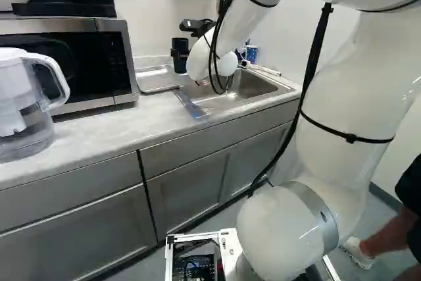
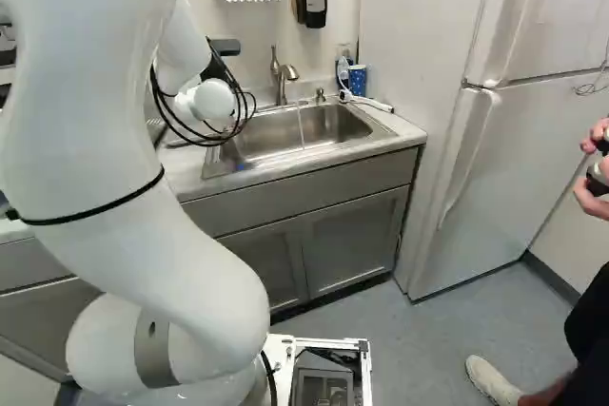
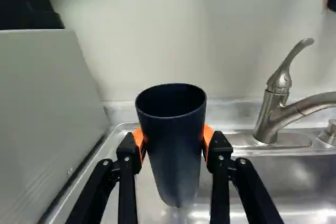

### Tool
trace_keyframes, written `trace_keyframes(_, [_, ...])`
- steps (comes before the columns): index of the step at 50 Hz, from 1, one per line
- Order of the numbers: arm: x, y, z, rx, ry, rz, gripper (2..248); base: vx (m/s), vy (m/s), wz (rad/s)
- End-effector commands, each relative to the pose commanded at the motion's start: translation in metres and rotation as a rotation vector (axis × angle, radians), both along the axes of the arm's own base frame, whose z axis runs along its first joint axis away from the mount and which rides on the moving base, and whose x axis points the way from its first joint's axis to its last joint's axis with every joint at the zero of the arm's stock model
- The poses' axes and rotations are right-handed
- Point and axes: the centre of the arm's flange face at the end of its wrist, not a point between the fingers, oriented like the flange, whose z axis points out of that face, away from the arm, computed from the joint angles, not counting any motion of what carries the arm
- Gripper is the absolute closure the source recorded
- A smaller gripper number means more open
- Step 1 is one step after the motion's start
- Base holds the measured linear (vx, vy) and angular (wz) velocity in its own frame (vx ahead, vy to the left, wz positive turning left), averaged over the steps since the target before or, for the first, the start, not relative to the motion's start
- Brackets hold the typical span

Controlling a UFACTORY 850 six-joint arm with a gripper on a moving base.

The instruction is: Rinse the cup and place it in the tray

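The dark blue cup (image 1: 179, 55) is above the metal tray (image 1: 158, 79) in the left base view, close to the white wrist, which hides the gripper there. In the wrist view my gripper (image 3: 174, 140) is shut on the cup (image 3: 176, 153), an orange pad against each side. The cup's mouth faces up and its base narrows downward. Metal of the tray (image 3: 149, 203) shows beneath and around its lower end. Whether the base touches the tray I cannot tell. The sink (image 2: 262, 140) lies beside the tray.
The faucet (image 2: 282, 75) stands behind the sink, with a thin bright line below its spout. A microwave (image 1: 85, 64) borders the tray. A water pitcher (image 1: 26, 103) stands on the counter, a blue patterned cup (image 2: 357, 79) behind the sink's far corner.
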Motion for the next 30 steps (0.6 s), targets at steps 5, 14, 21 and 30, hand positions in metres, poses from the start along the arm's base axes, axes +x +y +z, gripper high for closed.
trace_keyframes(5, [0.001, 0.008, -0.004, 0.001, 0.001, 0.015, 126, 0.000, 0.000, 0.000])
trace_keyframes(14, [0.004, 0.023, -0.012, 0.002, 0.008, 0.042, 126, 0.000, 0.000, 0.000])
trace_keyframes(21, [0.006, 0.034, -0.019, 0.003, 0.013, 0.062, 126, 0.000, 0.000, 0.000])
trace_keyframes(30, [0.009, 0.046, -0.028, 0.006, 0.016, 0.084, 126, 0.000, 0.000, 0.000])
